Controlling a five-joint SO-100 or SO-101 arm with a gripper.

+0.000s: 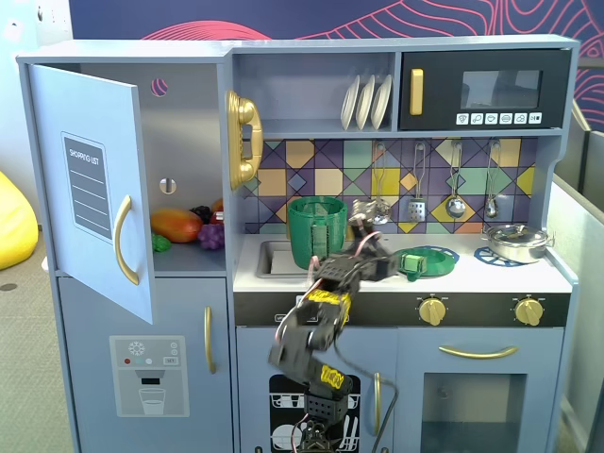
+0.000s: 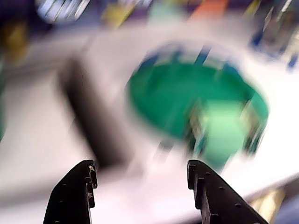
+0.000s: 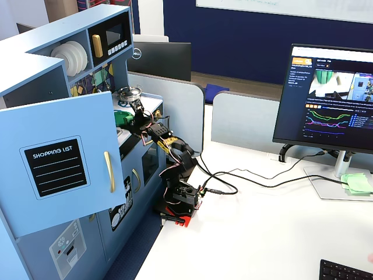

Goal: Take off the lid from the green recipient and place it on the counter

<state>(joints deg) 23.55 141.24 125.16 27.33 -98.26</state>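
The green lid (image 1: pixel 427 261) lies flat on the white counter (image 1: pixel 472 276), over a blue burner ring, to the right of the green recipient (image 1: pixel 317 231). The recipient stands upright in the sink with its mouth uncovered. My gripper (image 1: pixel 376 247) hovers between the recipient and the lid, just left of the lid. In the wrist view the picture is motion-blurred; my gripper (image 2: pixel 140 164) is open and empty, and the lid (image 2: pixel 177 100) lies ahead of the jaws on the counter (image 2: pixel 42 154). In a fixed view from the side, the recipient shows beside the arm.
A silver pan (image 1: pixel 517 243) sits on the right burner. The sink (image 1: pixel 272 257) is inset under the recipient. The open fridge door (image 1: pixel 94 189) swings out at left, with toy fruit (image 1: pixel 177 225) on the shelf. Utensils (image 1: pixel 417 193) hang on the back wall.
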